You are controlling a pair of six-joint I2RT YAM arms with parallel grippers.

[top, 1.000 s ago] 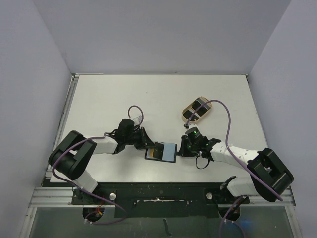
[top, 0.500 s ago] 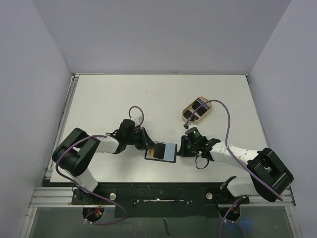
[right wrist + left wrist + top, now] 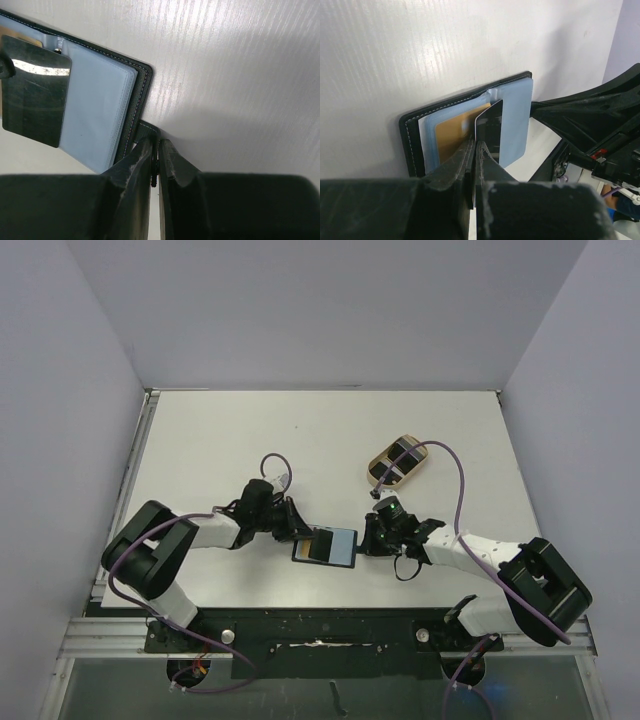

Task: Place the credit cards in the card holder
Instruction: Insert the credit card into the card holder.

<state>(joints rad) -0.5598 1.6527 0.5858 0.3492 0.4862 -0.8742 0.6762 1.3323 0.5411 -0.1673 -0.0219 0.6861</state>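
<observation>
The card holder lies open on the table between my two arms, bluish-grey panels facing up inside a black stitched cover. A tan-gold credit card sits in its left side. My left gripper is shut on a dark glossy credit card, held tilted over the open panels; that dark card also shows in the right wrist view. My right gripper is shut on the holder's short strap tab at its right edge. From above, the left gripper and right gripper flank the holder.
A beige oval tray with dark cards in it stands behind the right arm, toward the back right. A purple cable loops over the right arm. The right arm's black body sits close beside the holder.
Almost nothing: the left arm's elbow wobbles slightly, and the dark card stays over the open holder. The right gripper keeps its hold on the strap tab.
</observation>
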